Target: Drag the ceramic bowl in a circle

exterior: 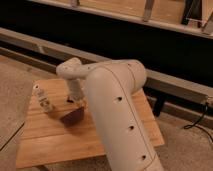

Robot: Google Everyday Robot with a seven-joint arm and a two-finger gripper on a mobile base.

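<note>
Looking across the room from the one camera view, I see the big white arm (111, 95) bending down over the wooden table (55, 146), taking up most of the right half of the scene. Its gripper (78, 104) is low, just above the tabletop, with the fingers clenched right at the far rim of the ceramic bowl (71, 119). Whether the rim is actually pinched between them or only pressed against, I cannot tell from here. The bowl, dark and glossy, rests on the wood near the middle of the table, on the near side of the gripper, and a small bottle sits apart from it to the left.

As for progress, my judgement is that the drag is under way, since the tool is down at the bowl rather than hanging above it. How much of the circle is drawn does not show. What remains, I'd say, is to bring the bowl round, close the loop, and let go.
</note>
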